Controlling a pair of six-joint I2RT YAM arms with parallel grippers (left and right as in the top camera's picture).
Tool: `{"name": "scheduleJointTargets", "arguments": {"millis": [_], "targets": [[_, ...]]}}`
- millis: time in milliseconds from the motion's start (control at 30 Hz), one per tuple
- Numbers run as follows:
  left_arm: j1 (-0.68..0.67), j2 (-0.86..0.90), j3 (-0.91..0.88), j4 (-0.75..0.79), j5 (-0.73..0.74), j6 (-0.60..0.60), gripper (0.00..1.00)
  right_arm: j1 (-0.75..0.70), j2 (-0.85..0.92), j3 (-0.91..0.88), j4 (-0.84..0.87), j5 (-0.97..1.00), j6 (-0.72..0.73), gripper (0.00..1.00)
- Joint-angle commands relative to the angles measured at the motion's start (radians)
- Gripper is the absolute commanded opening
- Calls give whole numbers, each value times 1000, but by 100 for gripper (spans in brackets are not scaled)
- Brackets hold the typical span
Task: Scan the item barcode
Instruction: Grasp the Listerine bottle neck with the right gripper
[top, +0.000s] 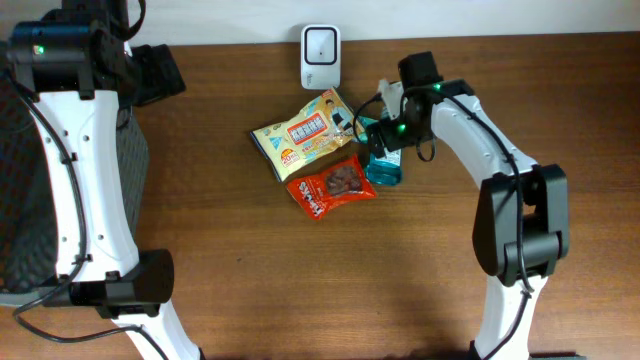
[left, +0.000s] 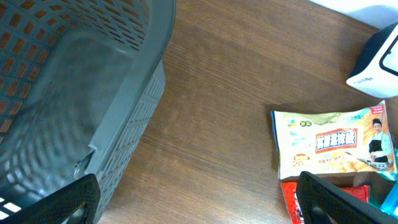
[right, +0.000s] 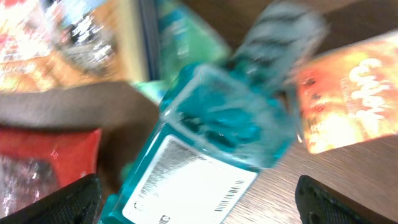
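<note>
1. Table (top: 300, 280): brown wood grain, smooth, matt.
2. Yellow packet (top: 305, 135) and red packet (top: 330, 187): glossy plastic film.
3. Bottle (right: 224, 124): clear teal plastic, white paper label (right: 186, 180).
4. Basket (left: 62, 93): grey perforated plastic, matt.
</note>
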Motion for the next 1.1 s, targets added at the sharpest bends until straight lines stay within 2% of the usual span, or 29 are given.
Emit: {"name": "scheduleJointTargets", "arguments": {"millis": [0, 33, 100, 133, 233, 267, 367, 500, 567, 633, 733, 767, 800, 833, 967, 1067], "targets": [[3, -19, 2, 2, 0, 5, 99, -4, -35, 21, -4, 28, 172, 98], [3, -19, 2, 2, 0, 5, 99, -5, -34, 19, -4, -11, 172, 98], [3, -19, 2, 2, 0, 5, 99, -5, -33, -2, -3, -36, 307, 98], [3, -19, 2, 2, 0, 5, 99, -5, -32, -7, -4, -32, 330, 98], [3, -19, 2, 2, 0, 5, 99, -4, -29, -8, -61, 148, 540, 98], [3, -19, 2, 2, 0, 5, 99, -4, -18, -8, -68, 152, 578, 98], [3, -19, 2, 2, 0, 5, 99, -3, 16, -8, -70, 41, 587, 98], [3, -19, 2, 2, 0, 5, 99, -3, 19, -48, -50, 27, 587, 98], [3, -19, 2, 2, 0, 5, 99, -5, 19, -108, 9, 22, 637, 98], [3, -19, 2, 2, 0, 5, 99, -6, 19, -159, 91, -37, 639, 80], [3, -19, 2, 2, 0, 5, 99, -11, 19, -159, 106, -63, 628, 70], [3, -19, 2, 2, 0, 5, 99, -16, 19, -159, 106, -76, 627, 70], [3, -19, 2, 2, 0, 5, 99, -26, 19, -159, 107, -95, 610, 60], [3, -19, 2, 2, 0, 5, 99, -27, 19, -159, 106, -96, 564, 55], [3, -19, 2, 2, 0, 5, 99, -26, 12, -154, 102, -96, 521, 55], [3, -19, 2, 2, 0, 5, 99, -25, -3, -137, 105, -97, 475, 42]]}}
